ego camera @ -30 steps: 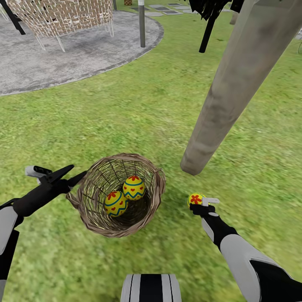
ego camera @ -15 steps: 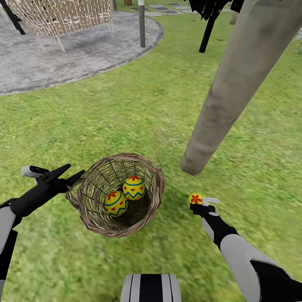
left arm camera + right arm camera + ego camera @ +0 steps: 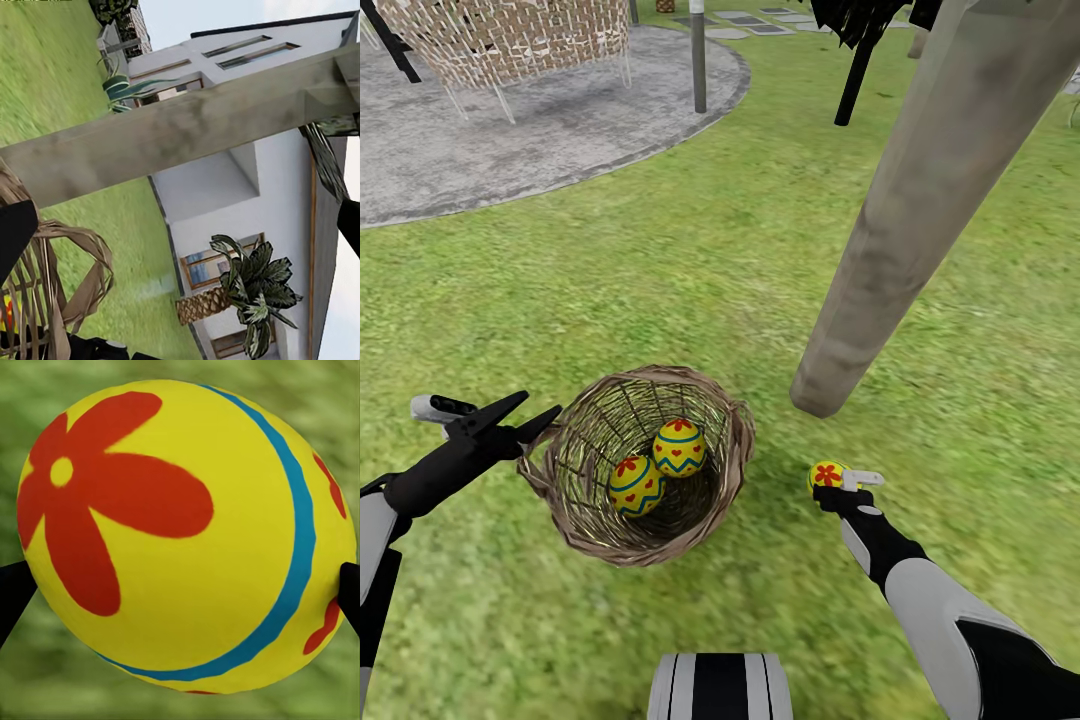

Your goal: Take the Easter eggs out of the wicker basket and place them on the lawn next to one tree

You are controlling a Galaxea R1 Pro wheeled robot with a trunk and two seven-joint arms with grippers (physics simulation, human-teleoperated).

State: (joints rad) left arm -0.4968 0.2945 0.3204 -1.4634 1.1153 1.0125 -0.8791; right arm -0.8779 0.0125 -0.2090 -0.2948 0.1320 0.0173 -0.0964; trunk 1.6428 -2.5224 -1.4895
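Note:
The wicker basket (image 3: 732, 470) stands on the lawn (image 3: 660, 270) just in front of me, with two Easter eggs inside: one (image 3: 636, 485) nearer me, one (image 3: 679, 447) behind it. My right gripper (image 3: 834, 482) is shut on the third egg (image 3: 825, 474), low over the grass to the right of the basket and a short way in front of the tree's pale trunk (image 3: 920, 210). That flowered egg (image 3: 187, 532) sits between the dark fingertips (image 3: 11, 592). My left gripper (image 3: 542, 405) is open beside the basket's left rim (image 3: 75, 255).
A grey gravel patio (image 3: 540, 120) with a woven net structure (image 3: 510, 40) and a thin pole (image 3: 698, 55) lies at the far left. A dark slim trunk (image 3: 855, 80) stands behind. The left wrist view holds a white house (image 3: 247, 187) and a palm (image 3: 240, 289).
My left gripper has drawn back slightly to the left, away from the basket's rim. The right gripper and its egg have stayed where they were.

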